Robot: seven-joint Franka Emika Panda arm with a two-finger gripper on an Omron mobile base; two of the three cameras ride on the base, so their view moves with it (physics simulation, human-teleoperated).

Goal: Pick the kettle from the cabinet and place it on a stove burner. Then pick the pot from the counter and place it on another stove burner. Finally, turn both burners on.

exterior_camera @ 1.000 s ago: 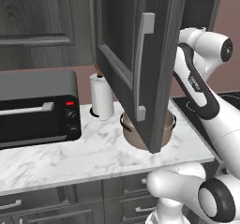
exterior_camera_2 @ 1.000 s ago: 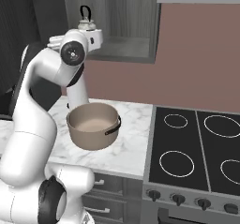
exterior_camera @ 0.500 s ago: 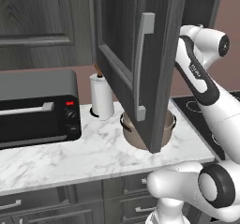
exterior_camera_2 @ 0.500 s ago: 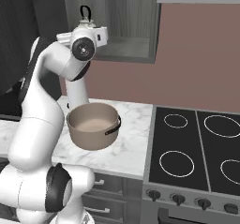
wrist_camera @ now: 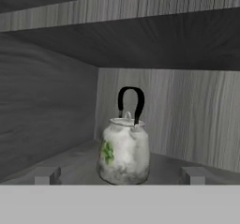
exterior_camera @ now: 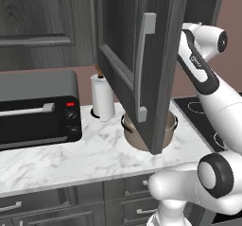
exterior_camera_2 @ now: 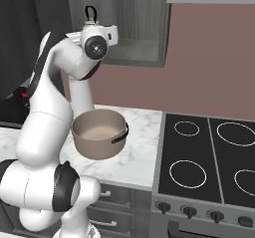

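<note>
Our gripper (wrist_camera: 119,175) is spread wide and holds nothing, its two tips standing well apart at the bottom of the hand view. We have it level and pointed straight into the cabinet (wrist_camera: 51,110), and we judge that this suits a grasp from the side: the jaws can pass either side of the kettle's body once the hand goes further in.

The kettle (wrist_camera: 124,153) stands upright on the cabinet shelf, dead ahead of the gripper and between its tips in line, but still apart from them. Its black handle (wrist_camera: 131,103) arches over the lid, and a green patch of the print shows on its left flank. In the right base view the handle peeks above the arm's wrist (exterior_camera_2: 98,39), which sits at the cabinet's open front.

The door (exterior_camera: 137,64) hangs swung out over the worktop (exterior_camera: 90,159), which is why the shelf is reachable at all; the arm passes to the right of it.

Below, the pot (exterior_camera_2: 98,132) waits on the worktop, near its right end and left of the cooktop (exterior_camera_2: 209,157). A paper-towel roll (exterior_camera: 102,97) and a toaster oven (exterior_camera: 38,109) sit further left. The burner rings (exterior_camera_2: 188,174) are bare, so both placements and the knobs (exterior_camera_2: 189,211) are yet to come.
</note>
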